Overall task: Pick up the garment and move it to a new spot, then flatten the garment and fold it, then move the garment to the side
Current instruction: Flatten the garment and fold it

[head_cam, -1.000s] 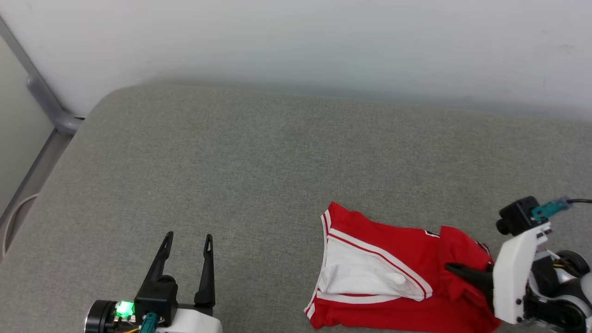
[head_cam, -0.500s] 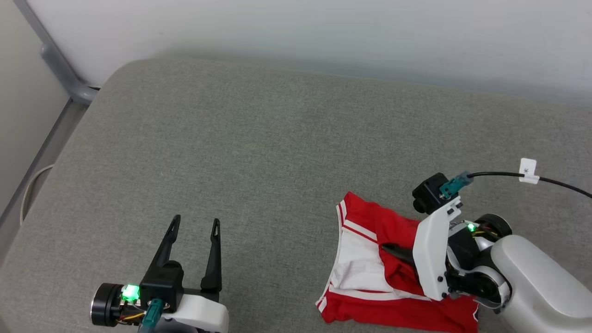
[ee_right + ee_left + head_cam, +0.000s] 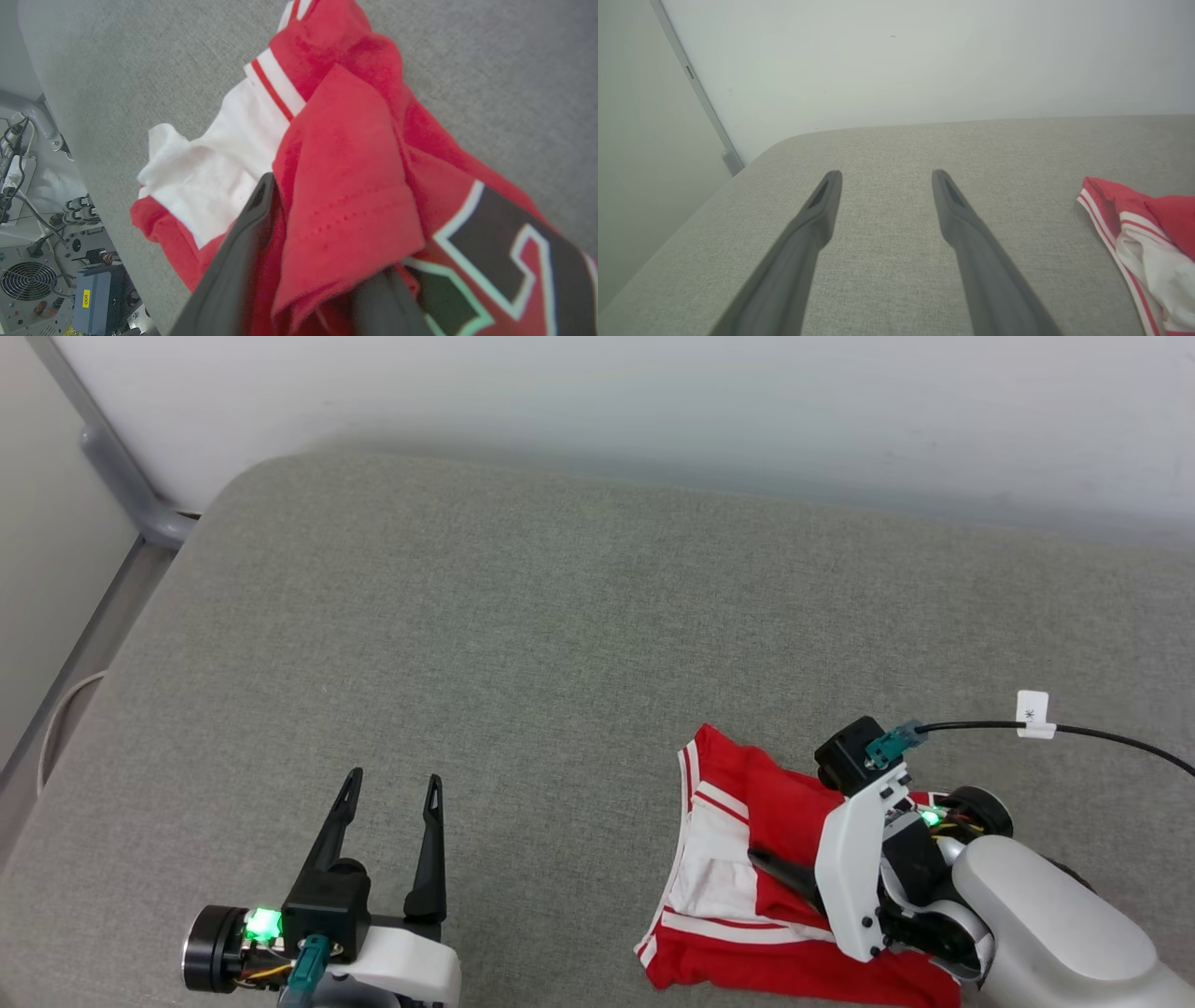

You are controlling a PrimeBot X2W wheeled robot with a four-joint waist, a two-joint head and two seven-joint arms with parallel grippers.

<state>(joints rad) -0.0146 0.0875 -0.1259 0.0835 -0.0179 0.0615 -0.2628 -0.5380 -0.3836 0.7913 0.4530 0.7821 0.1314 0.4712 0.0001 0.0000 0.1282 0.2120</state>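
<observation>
Within the last second the right pincer [image 3: 770, 866] had carried a red flap [image 3: 345, 186] of the garment [image 3: 780, 803] toward the left pincer [image 3: 393, 777], so that the flap overlapped the white sleeve [image 3: 219, 172]. The garment lay bunched on the grey surface [image 3: 523, 644], well to the right of the left pincer. One dark finger showed beneath the flap and the other was buried in cloth, so it could not be told whether the right pincer pinched the fold or had released it. The left pincer hung spread and empty. This looked like a fold being laid down, with smoothing and the move aside yet to come.
</observation>
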